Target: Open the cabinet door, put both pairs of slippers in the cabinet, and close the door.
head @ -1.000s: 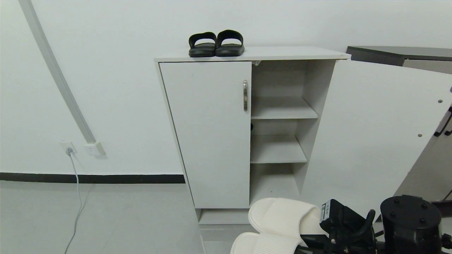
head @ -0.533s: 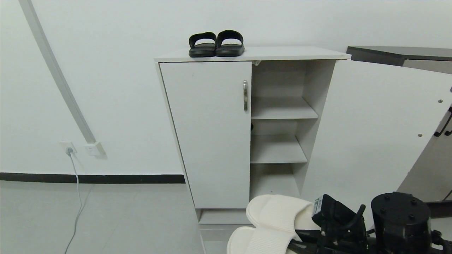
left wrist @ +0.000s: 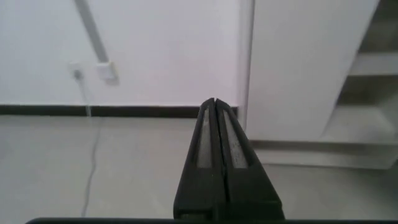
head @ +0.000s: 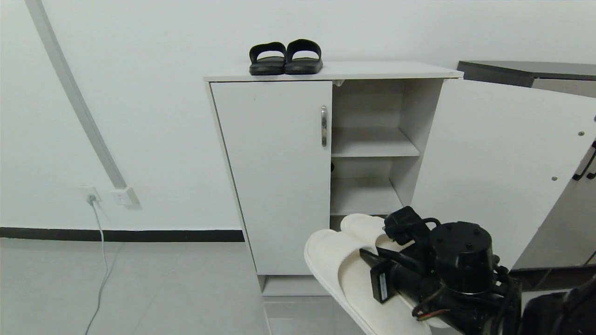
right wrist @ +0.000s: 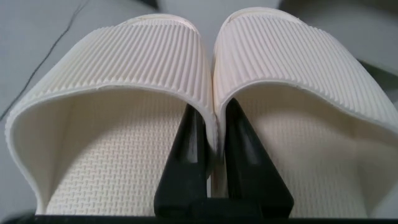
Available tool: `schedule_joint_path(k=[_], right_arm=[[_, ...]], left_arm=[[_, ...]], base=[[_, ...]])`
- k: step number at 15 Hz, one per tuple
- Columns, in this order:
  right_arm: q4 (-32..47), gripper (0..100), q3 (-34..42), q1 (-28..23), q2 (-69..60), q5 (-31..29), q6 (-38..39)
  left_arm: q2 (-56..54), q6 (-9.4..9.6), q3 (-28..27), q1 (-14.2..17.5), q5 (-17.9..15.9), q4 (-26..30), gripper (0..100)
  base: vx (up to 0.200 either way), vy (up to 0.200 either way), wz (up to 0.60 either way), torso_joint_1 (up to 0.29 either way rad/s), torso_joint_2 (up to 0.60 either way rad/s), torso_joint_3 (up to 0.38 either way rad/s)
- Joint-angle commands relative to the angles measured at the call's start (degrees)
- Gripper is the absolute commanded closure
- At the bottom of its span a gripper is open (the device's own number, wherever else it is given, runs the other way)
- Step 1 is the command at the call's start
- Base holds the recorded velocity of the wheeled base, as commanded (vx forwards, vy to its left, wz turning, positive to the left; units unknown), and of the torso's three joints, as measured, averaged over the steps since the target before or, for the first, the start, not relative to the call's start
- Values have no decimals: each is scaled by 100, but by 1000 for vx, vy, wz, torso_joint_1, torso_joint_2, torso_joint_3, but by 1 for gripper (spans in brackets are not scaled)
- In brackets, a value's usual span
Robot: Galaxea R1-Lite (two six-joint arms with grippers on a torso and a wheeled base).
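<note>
The right arm hides the heels of the ribbed cream slippers (head: 342,267), which the right claw (right wrist: 210,121) pinches by their inner straps before the cabinet's (head: 272,186) open door (head: 493,158). Black slippers (head: 285,58) sit atop the cabinet. The left claw (left wrist: 214,107) is pressed together.

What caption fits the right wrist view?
The right tool pinches the adjoining inner edges of two cream ribbed slippers.

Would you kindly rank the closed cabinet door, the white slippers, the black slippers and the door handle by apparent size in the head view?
1. closed cabinet door
2. white slippers, bigger-looking than the black slippers partly through nearness to the camera, so their true order is unsure
3. black slippers
4. door handle
</note>
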Motion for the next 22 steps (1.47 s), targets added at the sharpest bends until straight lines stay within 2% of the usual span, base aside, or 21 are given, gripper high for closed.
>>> schedule_joint_path(k=[1, 2, 3, 5, 8, 11, 16, 19, 22], right_arm=[[9, 100, -568, -9, 545, -391, 266], [9, 100, -586, -18, 589, -470, 274], [0, 100, -577, -9, 598, -487, 274], [9, 100, -656, -27, 624, -619, 274], [0, 100, -990, -35, 906, -1059, 283], [0, 100, -1632, -71, 1538, -2184, 336], [0, 100, -2607, -44, 2435, -3300, 397], [-123, 100, -2651, -62, 2602, -3361, 389], [-158, 100, -2643, -62, 2628, -3361, 389]], left_arm=[[36, -80, 33, -7, -174, 68, 100], [36, -177, 33, -7, -499, 60, 100], [36, -168, 24, -33, -675, 60, 100], [-325, -238, 24, -710, -657, 68, 100], [-465, -212, 24, -596, -640, 51, 100], [-465, -247, 24, -587, -640, 60, 100], [-465, -256, 24, -587, -640, 60, 100], [-465, -274, 24, -587, -631, 60, 100], [-465, -291, 24, -596, -631, 60, 100]], base=[[0, 0, 0, 0, 0, 0], [0, 0, 0, 0, 0, 0], [0, 0, 0, 0, 0, 0], [0, 0, 0, 0, 0, 0], [0, 0, 0, 0, 0, 0], [0, 0, 0, 0, 0, 0], [0, 0, 0, 0, 0, 0], [0, 0, 0, 0, 0, 0], [0, -200, 0, 4, 2, 4]])
